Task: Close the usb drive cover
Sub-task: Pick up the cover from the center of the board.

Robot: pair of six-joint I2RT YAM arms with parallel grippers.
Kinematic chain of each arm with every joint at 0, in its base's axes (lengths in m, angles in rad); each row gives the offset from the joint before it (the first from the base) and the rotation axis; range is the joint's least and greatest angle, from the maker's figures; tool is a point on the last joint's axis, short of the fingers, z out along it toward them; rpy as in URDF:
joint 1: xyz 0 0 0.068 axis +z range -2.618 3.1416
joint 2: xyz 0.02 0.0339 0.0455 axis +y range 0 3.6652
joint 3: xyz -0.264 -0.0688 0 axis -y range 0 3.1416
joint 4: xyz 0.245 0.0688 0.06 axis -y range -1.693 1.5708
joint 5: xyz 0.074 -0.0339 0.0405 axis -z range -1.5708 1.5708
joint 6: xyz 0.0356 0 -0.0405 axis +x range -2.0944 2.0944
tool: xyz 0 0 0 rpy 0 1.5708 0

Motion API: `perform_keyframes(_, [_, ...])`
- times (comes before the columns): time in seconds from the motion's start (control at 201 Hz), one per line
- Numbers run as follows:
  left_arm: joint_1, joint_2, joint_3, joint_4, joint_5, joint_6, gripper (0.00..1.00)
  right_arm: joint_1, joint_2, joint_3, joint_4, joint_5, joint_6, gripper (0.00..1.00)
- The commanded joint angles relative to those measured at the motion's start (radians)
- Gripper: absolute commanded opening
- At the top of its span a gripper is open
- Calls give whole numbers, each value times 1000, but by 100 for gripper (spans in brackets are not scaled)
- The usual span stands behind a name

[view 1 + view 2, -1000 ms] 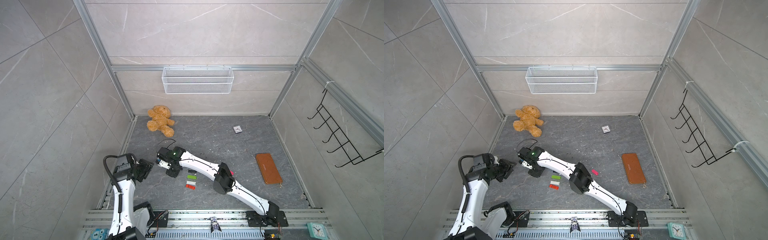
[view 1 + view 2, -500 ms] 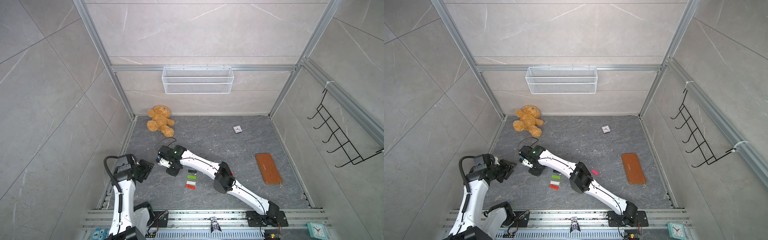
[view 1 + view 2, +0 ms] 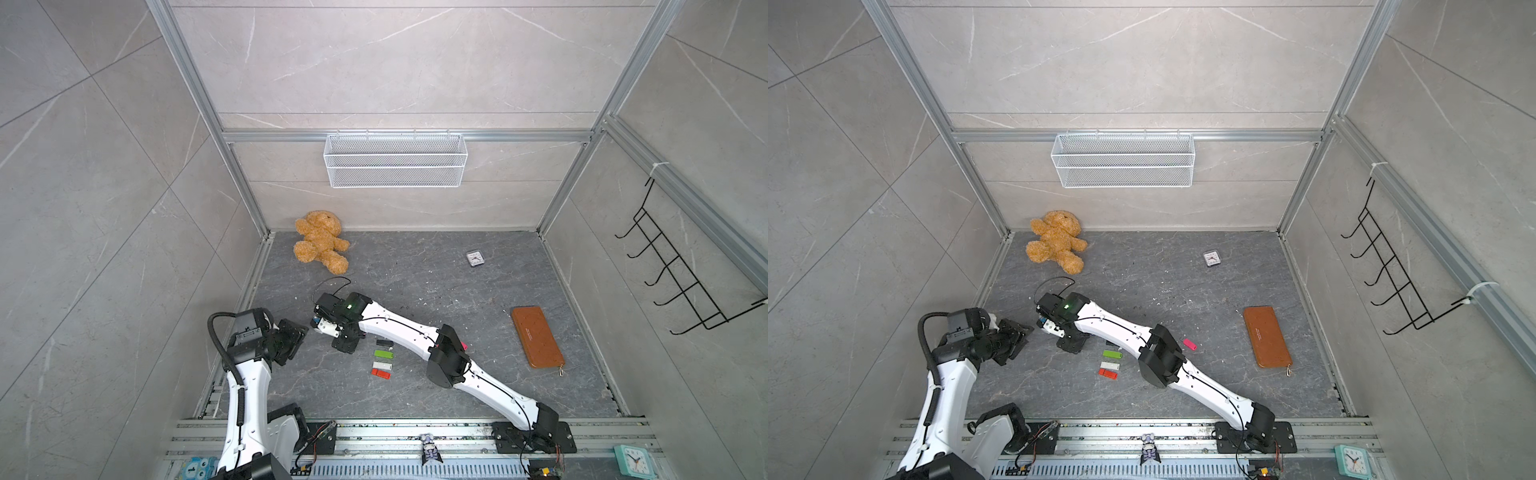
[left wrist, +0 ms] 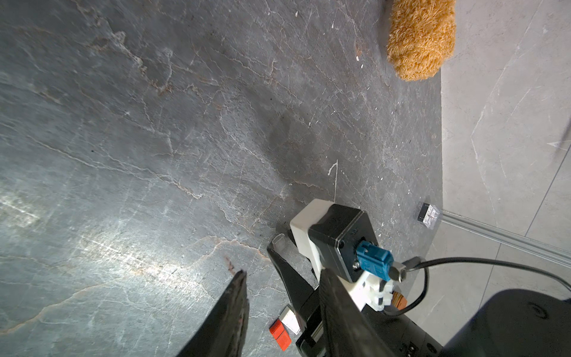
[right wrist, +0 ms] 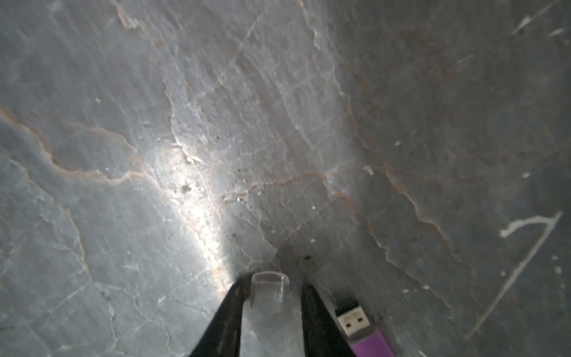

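1. In both top views the right arm stretches across the grey table to its near-left part. The right end effector points down just left of a row of four small drives (black, green, white, red, far to near). The left end effector hangs further left, apart from it. A teddy bear lies far left and a brown wallet lies to the right.
2. From the left wrist, the left end effector has its fingers well apart with nothing between them. Beyond them a clear cover sits at the tip of a finger of the right end effector.
3. From the right wrist, the right end effector is partly open. The clear cover rests on the table between its fingers, against one finger, with a gap to the other (so not clamped, as far as I can see). The purple usb drive lies just outside that other finger, its metal plug bare.
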Motion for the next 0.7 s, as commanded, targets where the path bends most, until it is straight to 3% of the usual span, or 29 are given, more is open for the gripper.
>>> perform_keyframes(0.0, [3,-14,-1,12,24,-1,42,3,72,-39,-3,38,-22,31])
perform_keyframes(0.424, [4,-9,-7,15,49,-3,42,10,30,-78,-15,10,-54,23])
perform_keyframes(0.693, [2,-7,-42,54,99,-22,42,3,-60,-233,36,5,-71,22])
